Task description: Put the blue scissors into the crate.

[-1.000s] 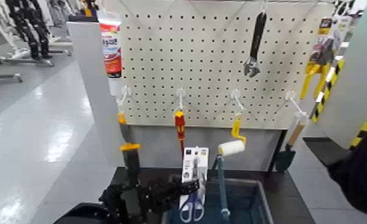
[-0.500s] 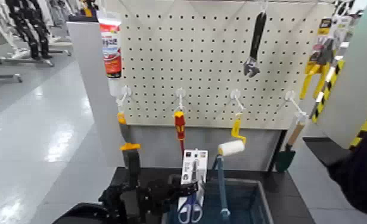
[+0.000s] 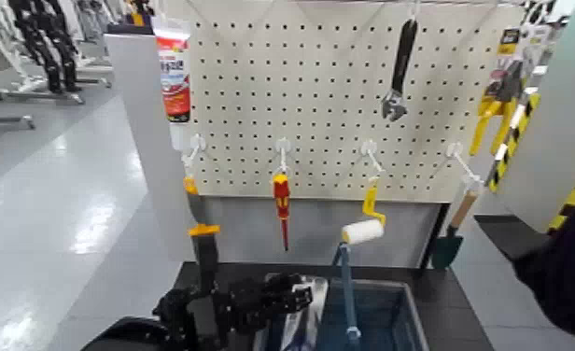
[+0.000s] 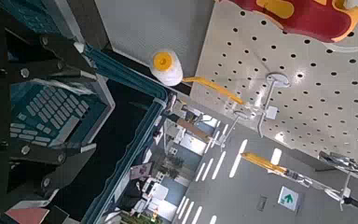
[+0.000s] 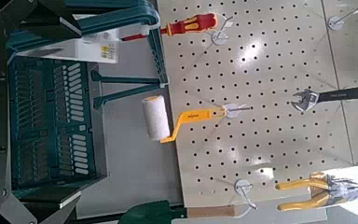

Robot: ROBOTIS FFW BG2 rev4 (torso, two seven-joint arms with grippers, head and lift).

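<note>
The blue scissors [image 3: 300, 317] on their white card lean tilted inside the crate [image 3: 411, 306], at its left end; the blue handles are hard to make out. My left gripper [image 3: 289, 293] hovers just above the card, its fingers open and empty. In the left wrist view only the crate's mesh [image 4: 54, 110] shows between the dark fingers [image 4: 43, 49]. The right wrist view looks at the crate [image 5: 56, 121] from farther off, with the white card [image 5: 91, 49] at one end. My right gripper stays back from the crate, its fingers spread with nothing between them.
A pegboard [image 3: 329, 103] rises behind the crate, holding a red-and-yellow screwdriver [image 3: 281, 198], a paint roller [image 3: 362, 231] with a yellow handle, a wrench [image 3: 399, 70], yellow pliers [image 3: 497, 103] and a trowel [image 3: 448, 245]. A grey post [image 3: 151, 140] stands left.
The scissors card stood upright in my left gripper over the crate's left end. The gripper has opened, and the card has tipped down into the crate.
</note>
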